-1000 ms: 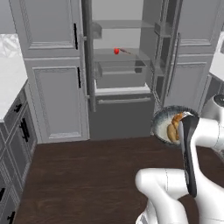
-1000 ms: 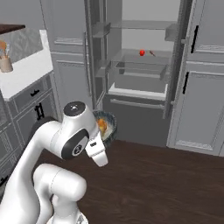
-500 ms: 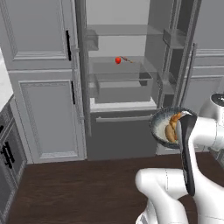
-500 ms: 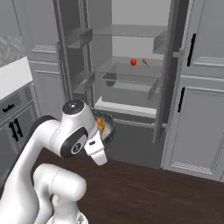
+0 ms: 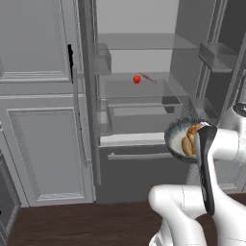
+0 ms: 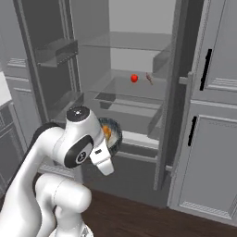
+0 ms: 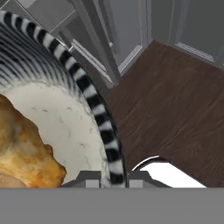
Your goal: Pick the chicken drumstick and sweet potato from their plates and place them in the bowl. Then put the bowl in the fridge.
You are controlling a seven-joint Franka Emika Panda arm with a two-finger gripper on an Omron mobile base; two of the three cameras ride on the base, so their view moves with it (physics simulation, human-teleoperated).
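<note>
My gripper (image 7: 113, 176) is shut on the rim of the grey-blue speckled bowl (image 7: 89, 94) and holds it in the air in front of the open fridge (image 5: 139, 108). The lumpy golden-brown chicken drumstick (image 7: 22, 149) lies inside the bowl. In the left base view the bowl (image 5: 175, 137) hangs beside my forearm with the drumstick (image 5: 194, 130) and the paler sweet potato (image 5: 186, 145) in it. From the right base view the bowl (image 6: 113, 134) peeks out behind my arm, level with the fridge (image 6: 132, 99) drawer. The plates are out of view.
A small red fruit (image 5: 137, 79) sits on a clear fridge shelf above a clear drawer (image 5: 139, 113). Open fridge doors with bins stand at both sides (image 5: 218, 62) (image 6: 53, 51). Grey panelled cabinets (image 5: 41, 120) flank the fridge. Dark wood floor (image 7: 175, 100) lies below.
The whole picture has shifted and the fridge looms larger: the base has driven closer to it. The bowl stays held in the same pose beside my arm.
</note>
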